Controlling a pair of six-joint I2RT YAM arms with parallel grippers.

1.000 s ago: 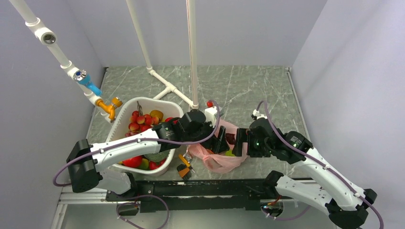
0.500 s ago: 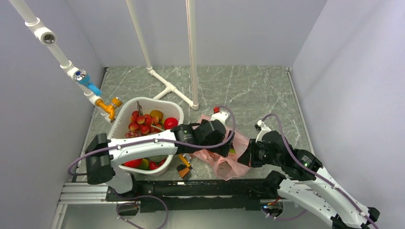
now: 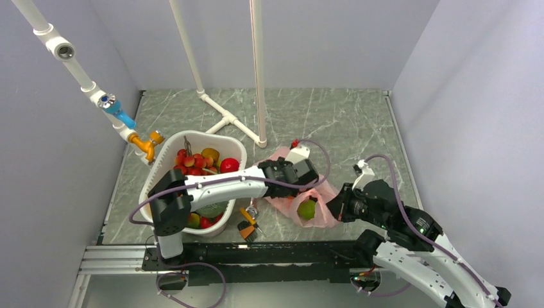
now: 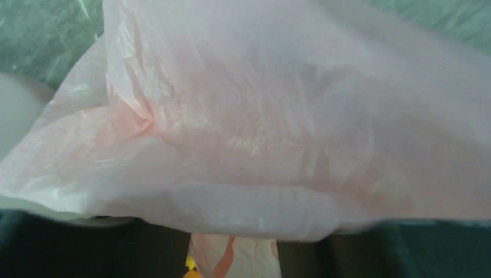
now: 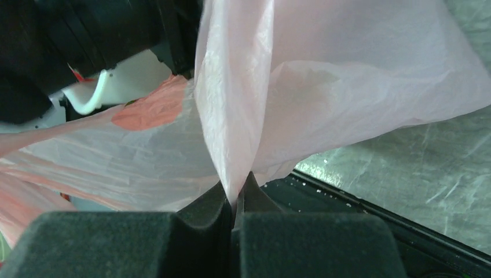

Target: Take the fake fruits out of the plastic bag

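Clearly, the right gripper [image 5: 234, 200] pinched a fold of the plastic bag [image 3: 327, 192], which lay near the white basket [image 3: 202, 133] with a green fruit [image 3: 306, 208] inside. The left gripper [image 3: 305, 184], pressed into the film, was partly spread.

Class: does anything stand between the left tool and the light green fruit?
Yes. The crinkly translucent pink plastic bag drapes across the left tool, filling its wrist view; the small glossy light green plastic fruit shows only from above.
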